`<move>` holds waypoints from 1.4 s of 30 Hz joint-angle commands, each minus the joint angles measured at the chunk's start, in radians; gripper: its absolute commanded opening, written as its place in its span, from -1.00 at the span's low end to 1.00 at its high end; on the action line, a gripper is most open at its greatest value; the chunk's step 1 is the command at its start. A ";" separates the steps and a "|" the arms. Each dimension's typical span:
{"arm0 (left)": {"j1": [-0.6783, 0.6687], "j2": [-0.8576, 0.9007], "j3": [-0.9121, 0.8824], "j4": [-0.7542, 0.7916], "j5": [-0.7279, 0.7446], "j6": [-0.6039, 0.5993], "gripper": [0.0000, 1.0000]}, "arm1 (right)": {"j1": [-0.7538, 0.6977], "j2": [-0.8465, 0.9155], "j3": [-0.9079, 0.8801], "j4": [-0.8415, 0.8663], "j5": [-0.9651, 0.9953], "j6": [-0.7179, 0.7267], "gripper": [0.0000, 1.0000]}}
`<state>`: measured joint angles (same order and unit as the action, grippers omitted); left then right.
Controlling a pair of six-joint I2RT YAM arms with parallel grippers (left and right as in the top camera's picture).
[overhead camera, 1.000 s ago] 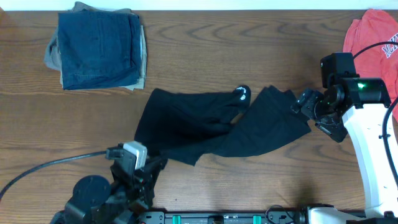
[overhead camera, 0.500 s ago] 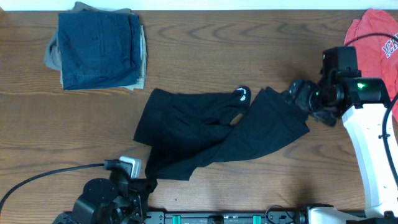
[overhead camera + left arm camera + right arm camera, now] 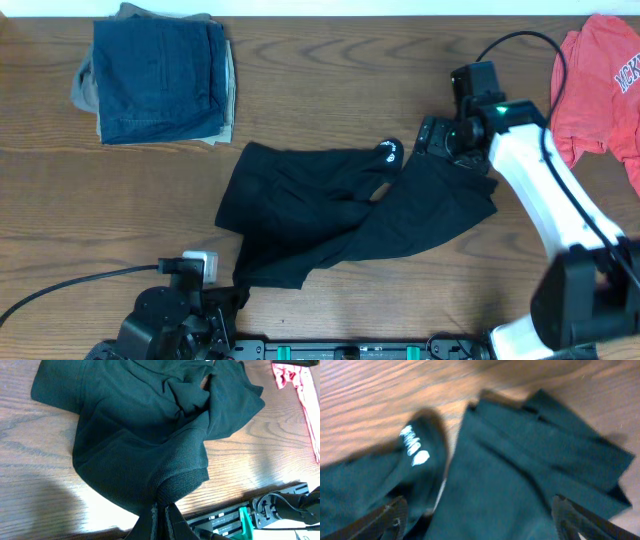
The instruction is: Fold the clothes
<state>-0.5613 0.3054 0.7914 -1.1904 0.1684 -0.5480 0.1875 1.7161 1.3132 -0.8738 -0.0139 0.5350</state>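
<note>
The clothes (image 3: pixel 340 210), a black garment with a small white logo (image 3: pixel 389 152), lie crumpled across the middle of the table. My left gripper (image 3: pixel 232 296) sits at the front edge, shut on the garment's near corner. In the left wrist view the fabric (image 3: pixel 145 430) bunches into the closed left gripper (image 3: pixel 162 511). My right gripper (image 3: pixel 437 136) hovers over the garment's far right part. In the right wrist view the right gripper (image 3: pixel 480 517) is open, one finger (image 3: pixel 387 516) at each side, with black cloth (image 3: pixel 520 475) and a white logo (image 3: pixel 413 446) below.
A folded dark-blue denim and tan pile (image 3: pixel 158 76) sits at the back left. A coral-red shirt (image 3: pixel 600 80) lies at the back right, also visible as the red shirt (image 3: pixel 295 382) in the left wrist view. The robot's base rail (image 3: pixel 260 510) runs along the front edge.
My right arm has swung left from the garment's right end to above its far right part. My left gripper has drawn back toward the front edge, still holding the corner.
</note>
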 commanded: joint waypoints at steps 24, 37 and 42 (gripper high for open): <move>-0.001 -0.007 0.015 -0.006 -0.054 -0.007 -0.88 | 0.043 0.313 0.003 0.197 0.137 0.010 0.04; -0.001 -0.007 0.015 -0.006 -0.069 -0.007 -0.88 | -0.006 0.268 0.152 -0.078 0.161 0.011 -0.98; -0.001 -0.007 0.015 -0.006 -0.069 -0.007 -0.88 | -0.038 0.193 0.260 -0.291 0.164 0.018 -0.98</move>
<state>-0.5613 0.3054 0.7918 -1.1965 0.1196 -0.5503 0.1715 1.9858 1.5146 -1.1107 0.1291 0.5438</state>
